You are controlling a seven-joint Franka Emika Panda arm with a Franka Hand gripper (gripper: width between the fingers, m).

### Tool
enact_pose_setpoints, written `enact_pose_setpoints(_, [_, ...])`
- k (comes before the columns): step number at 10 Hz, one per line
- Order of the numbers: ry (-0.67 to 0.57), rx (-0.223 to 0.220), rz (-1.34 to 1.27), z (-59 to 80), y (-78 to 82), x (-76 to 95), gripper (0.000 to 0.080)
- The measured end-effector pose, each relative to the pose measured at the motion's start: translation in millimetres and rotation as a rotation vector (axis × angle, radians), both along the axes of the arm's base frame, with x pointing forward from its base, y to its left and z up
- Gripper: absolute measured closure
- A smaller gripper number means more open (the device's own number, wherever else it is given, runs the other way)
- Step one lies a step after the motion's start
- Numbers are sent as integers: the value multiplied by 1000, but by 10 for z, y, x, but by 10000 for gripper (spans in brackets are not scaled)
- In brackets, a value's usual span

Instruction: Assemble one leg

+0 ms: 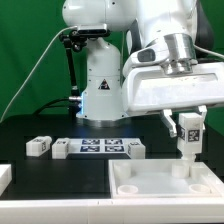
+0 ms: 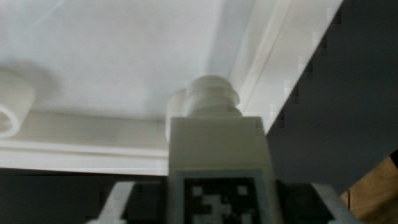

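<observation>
My gripper (image 1: 188,122) is shut on a white leg (image 1: 188,138) and holds it upright, its black-and-white tag facing the camera. The leg's lower end is at the far right corner of the large white rimmed panel (image 1: 150,186). I cannot tell whether it touches the panel. In the wrist view the leg (image 2: 217,140) runs from between my fingers (image 2: 118,198) toward the panel (image 2: 107,50), and its narrow peg end (image 2: 210,90) lies close to the panel's inner rim. My gripper (image 2: 221,205) grips it at the tag. A round socket (image 2: 15,100) shows at the frame's edge.
Three more white legs lie on the black table: two (image 1: 38,146) (image 1: 60,148) at the exterior view's left and one (image 1: 135,148) near the middle. The marker board (image 1: 103,146) lies between them. The robot's base (image 1: 100,90) stands behind. Another white part (image 1: 4,176) sits at the left edge.
</observation>
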State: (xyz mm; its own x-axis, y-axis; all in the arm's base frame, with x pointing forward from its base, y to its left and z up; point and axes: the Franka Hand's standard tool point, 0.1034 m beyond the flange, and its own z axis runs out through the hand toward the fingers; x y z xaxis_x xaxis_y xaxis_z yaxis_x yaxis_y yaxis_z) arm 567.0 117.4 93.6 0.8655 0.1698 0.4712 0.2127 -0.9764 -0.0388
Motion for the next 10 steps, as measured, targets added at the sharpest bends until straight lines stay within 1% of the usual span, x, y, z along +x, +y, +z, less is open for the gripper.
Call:
enact_pose_setpoints(1, [9,-1,11,13,27,93,512])
enact_pose_setpoints(2, [3,-3,17,28,31,123,512])
enact_pose_setpoints(3, [6,-4,17,10,27,98,512])
enact_pose_setpoints(6, [7,-4,16,9,25,103,512])
enact_pose_setpoints(7, [18,-13,34,-10,4,169,512])
enact_pose_setpoints(9, [12,-21,56,-20,-40,399,512])
enact_pose_setpoints(10, [12,-24,60,-56,-60,430,512])
